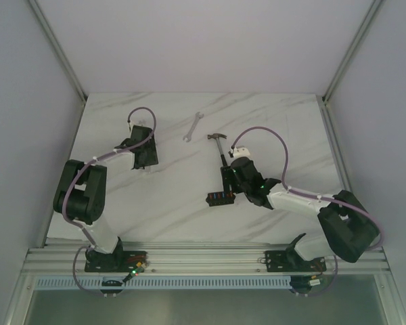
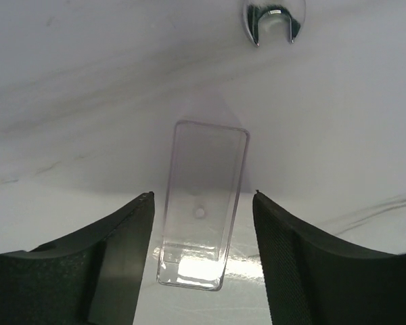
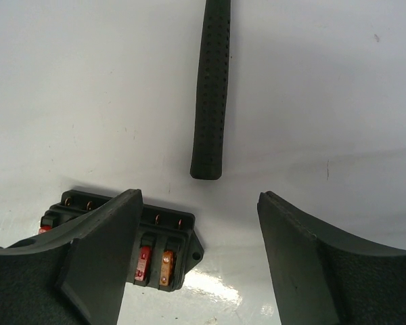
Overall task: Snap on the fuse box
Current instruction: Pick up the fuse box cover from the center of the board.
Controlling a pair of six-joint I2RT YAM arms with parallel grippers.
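The step in hand is judged to be the pick-up of the clear cover (image 2: 201,217), which lies flat on the bench (image 1: 176,210) between the 2 fingers of the left pincer (image 2: 203,203). Those jaws are set apart, with a strip of bench visible on each side of the cover, so nothing is clamped. For a good grasp, the cover should be centred and squeezed across its long sides. It should then be kept level, so that it can be lined up squarely over the fuse box (image 1: 222,198) before it is pressed down. The fuse box rests well apart from the cover, on the right half of the bench, just beside the butt of the hammer (image 3: 210,88). The right pincer (image 3: 199,200) is held over it, spread wide with nothing between its jaws, and could be used to steady the box. Part of the fuse box is hidden behind 1 finger of that pincer. The cover can hardly be made out from above, and only the open end of the wrench (image 2: 273,19) is shown in the left wrist view.
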